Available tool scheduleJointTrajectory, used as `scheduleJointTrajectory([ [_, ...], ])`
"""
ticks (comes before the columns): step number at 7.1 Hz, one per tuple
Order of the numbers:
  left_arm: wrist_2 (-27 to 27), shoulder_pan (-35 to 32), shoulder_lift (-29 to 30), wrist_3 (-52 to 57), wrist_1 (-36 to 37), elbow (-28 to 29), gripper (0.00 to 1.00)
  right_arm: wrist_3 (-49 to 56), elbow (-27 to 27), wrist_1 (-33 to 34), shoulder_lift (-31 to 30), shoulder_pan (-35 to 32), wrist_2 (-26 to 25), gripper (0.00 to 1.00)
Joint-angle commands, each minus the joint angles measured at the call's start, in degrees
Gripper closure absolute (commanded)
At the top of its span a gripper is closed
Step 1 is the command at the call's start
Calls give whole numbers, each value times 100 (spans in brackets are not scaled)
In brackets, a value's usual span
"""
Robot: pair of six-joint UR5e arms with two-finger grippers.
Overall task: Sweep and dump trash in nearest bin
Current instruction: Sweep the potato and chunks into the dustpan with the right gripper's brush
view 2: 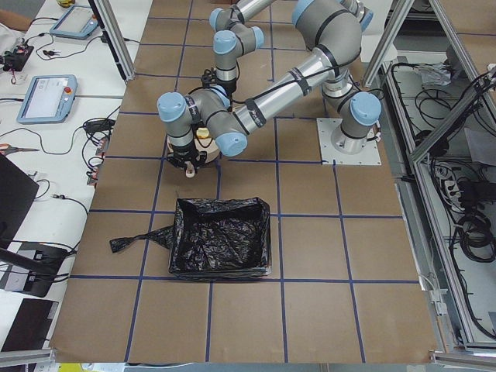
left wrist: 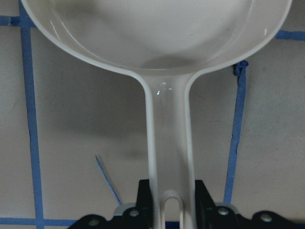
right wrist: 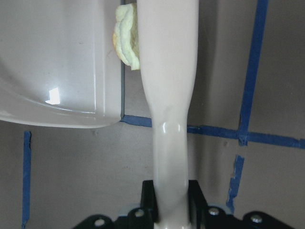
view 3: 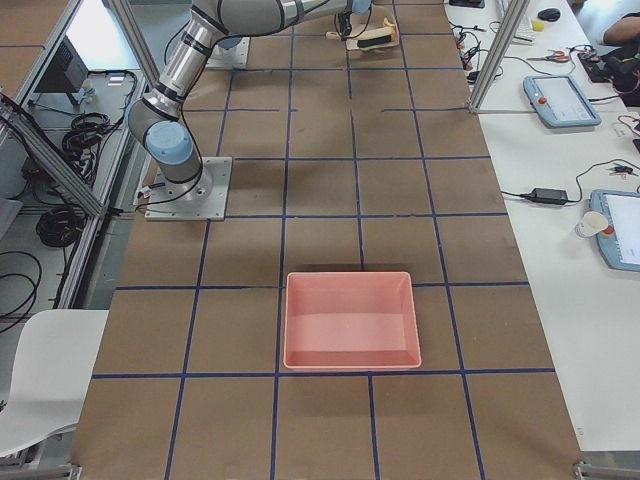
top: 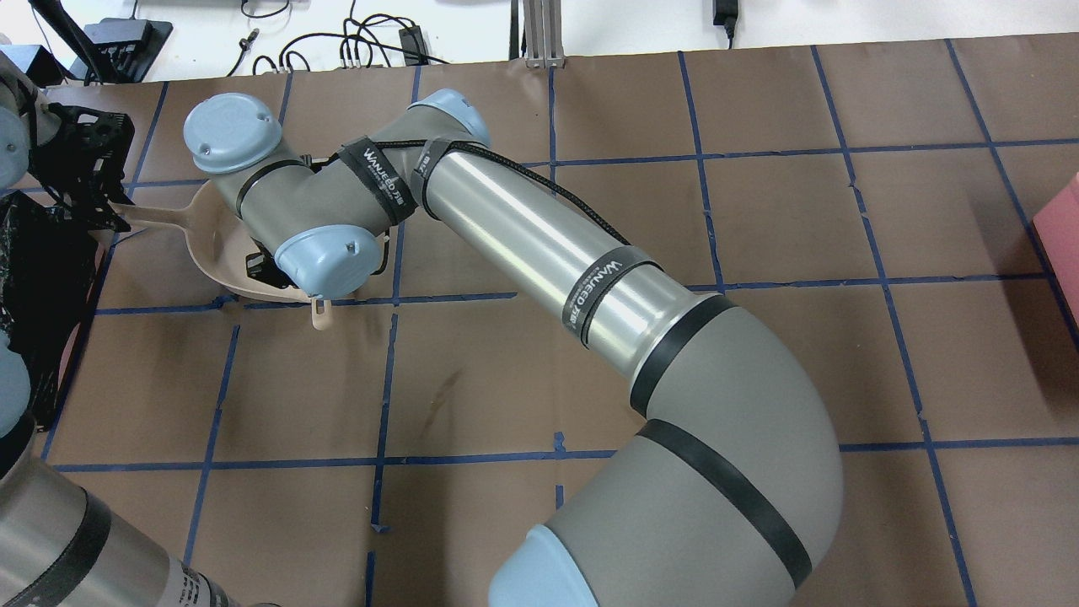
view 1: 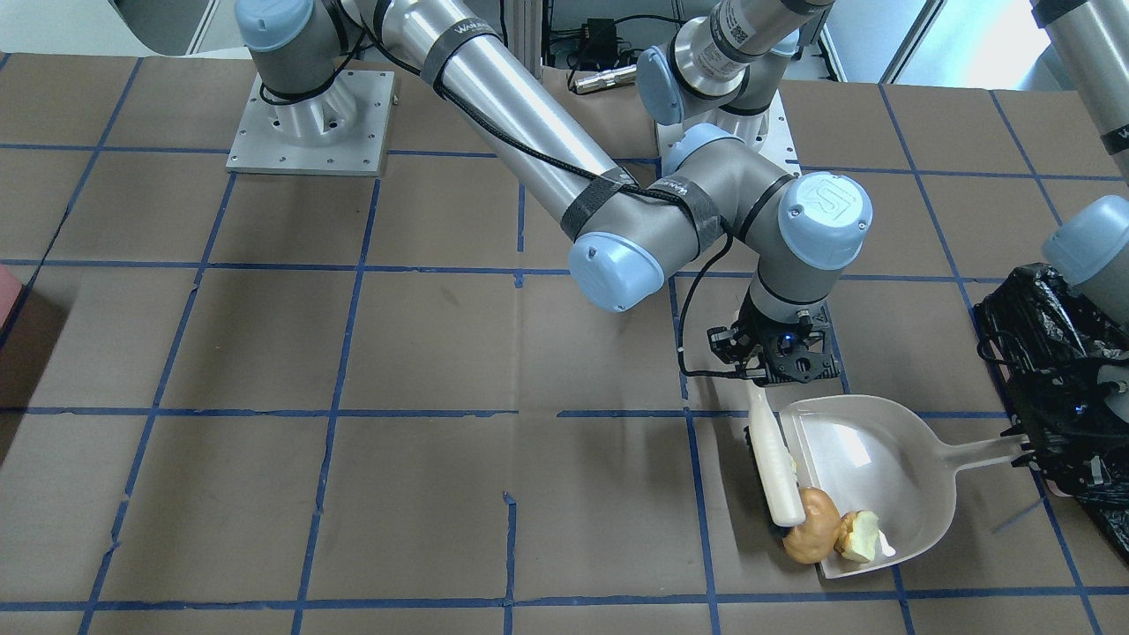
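**Trash at the dustpan's lip, brush against it**

The right gripper (view 1: 781, 360) is clamped on the handle of a white brush (view 1: 774, 467). The brush's far end touches the tan potato-like lump (view 1: 811, 527), which sits on the open lip of the white dustpan (view 1: 882, 459). A pale yellow-green chunk (view 1: 861, 535) lies inside the pan, just beside the lump. The left gripper (left wrist: 171, 198) is closed on the pan's handle, next to the bin (view 2: 221, 236), which stands near the table's (view 1: 353, 353) end on the robot's left.

Only the right wrist view clearly shows a second pale chunk (right wrist: 126, 36), wedged between the brush and the pan's lip. The left wrist view shows the pan's rear hollow bare.

From overhead, the right arm's wrist covers the trash and most of the pan. In the front-facing view the left gripper blurs into the black bag. The exterior right view cuts the pan off at its top edge.
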State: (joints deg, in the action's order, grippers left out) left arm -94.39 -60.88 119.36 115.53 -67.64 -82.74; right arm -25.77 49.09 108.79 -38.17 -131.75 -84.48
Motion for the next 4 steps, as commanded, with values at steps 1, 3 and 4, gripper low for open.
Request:
scheduleJointTrajectory([
  [1, 0, -2, -18, -13, -21, -6, 99, 869, -5, 405, 28, -9, 1, 100],
  [3, 0, -11, -36, -22, -21, -6, 99, 899, 4, 599, 11, -9, 89, 98],
  [4, 9, -11, -53, -31, -21, -6, 99, 803, 4, 600, -24, -9, 159, 98],
])
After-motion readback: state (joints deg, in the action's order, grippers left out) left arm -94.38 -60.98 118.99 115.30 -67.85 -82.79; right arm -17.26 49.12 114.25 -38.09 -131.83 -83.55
